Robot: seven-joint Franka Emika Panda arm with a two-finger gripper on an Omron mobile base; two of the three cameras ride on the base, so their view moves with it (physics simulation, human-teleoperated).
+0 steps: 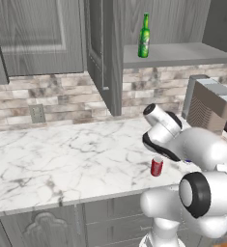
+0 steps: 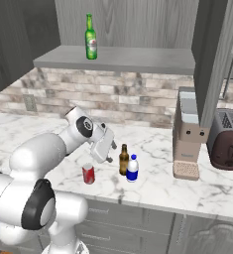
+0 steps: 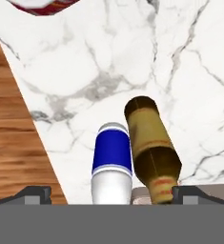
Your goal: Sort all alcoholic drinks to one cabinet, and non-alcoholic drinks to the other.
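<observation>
A green bottle (image 1: 144,36) (image 2: 90,37) stands upright on the open cabinet shelf (image 2: 138,60). On the marble counter (image 2: 152,183) a brown bottle (image 2: 123,159) and a white bottle with a blue cap (image 2: 132,168) stand side by side. A red soda can (image 2: 88,174) (image 1: 156,166) is to their left. My gripper (image 2: 108,158) hangs open just above and left of the two bottles, holding nothing. In the hand view the blue-capped bottle (image 3: 112,162) and the brown bottle (image 3: 151,143) lie between the widely spread fingertips (image 3: 189,193), and the can (image 3: 42,5) is at the top edge.
A coffee machine (image 2: 187,144) and a dark toaster (image 2: 229,139) stand on the counter to the right. The cabinet door (image 1: 103,48) hangs open left of the shelf. The counter's front edge and wooden floor (image 3: 13,119) are close to the bottles.
</observation>
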